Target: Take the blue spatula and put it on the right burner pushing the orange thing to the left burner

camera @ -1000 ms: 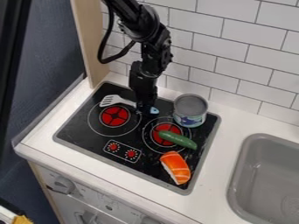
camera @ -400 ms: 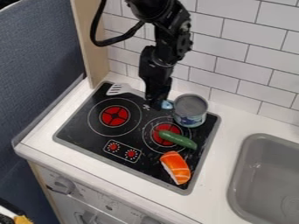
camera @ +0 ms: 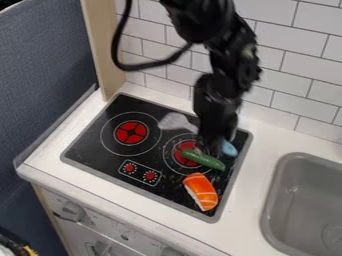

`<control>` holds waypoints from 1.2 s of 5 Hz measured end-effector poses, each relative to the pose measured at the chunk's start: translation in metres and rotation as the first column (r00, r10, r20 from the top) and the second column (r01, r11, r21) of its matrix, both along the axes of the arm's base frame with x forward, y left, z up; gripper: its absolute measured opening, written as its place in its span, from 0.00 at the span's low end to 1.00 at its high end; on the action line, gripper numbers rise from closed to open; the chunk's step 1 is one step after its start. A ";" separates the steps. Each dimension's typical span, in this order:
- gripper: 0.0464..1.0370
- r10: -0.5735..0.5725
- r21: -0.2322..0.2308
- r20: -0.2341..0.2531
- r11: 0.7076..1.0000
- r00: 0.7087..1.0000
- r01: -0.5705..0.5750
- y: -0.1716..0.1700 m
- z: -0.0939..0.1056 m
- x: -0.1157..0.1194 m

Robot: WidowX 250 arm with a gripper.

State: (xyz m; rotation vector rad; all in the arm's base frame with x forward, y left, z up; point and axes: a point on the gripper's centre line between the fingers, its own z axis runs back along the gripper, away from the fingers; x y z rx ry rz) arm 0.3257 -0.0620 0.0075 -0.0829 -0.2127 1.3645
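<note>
White tiles [camera: 290, 97] rise behind the stove [camera: 93, 155]. My gripper [camera: 212, 145] pinches the spatula [camera: 176, 122], near the right burner [camera: 180, 159]. Carrying is the step in hand, I judge; next I should push the orange sushi [camera: 201, 191] to the left burner [camera: 131, 132], then lay the spatula down.

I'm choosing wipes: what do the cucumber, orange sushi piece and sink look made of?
The cucumber looks like smooth plastic: evenly green, faintly shiny. The orange sushi piece is probably plastic too, with smooth, glossy-looking orange bands. The sink could be satin plastic or composite: uniform grey, softly shaded.
</note>
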 end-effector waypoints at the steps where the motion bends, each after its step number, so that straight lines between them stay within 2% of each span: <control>1: 0.28 -0.084 -0.034 -0.012 0.996 0.996 0.084 -0.034 -0.006 -0.021; 2: 0.28 -0.154 -0.053 -0.010 0.987 0.988 0.153 -0.063 -0.006 -0.039; 3: 0.28 -0.231 -0.092 -0.035 0.970 0.972 0.227 -0.087 -0.015 -0.065; 4: 0.28 -0.256 -0.128 -0.065 0.961 0.964 0.246 -0.094 -0.022 -0.081; 6: 0.28 -0.314 -0.187 -0.081 0.937 0.946 0.295 -0.107 -0.024 -0.102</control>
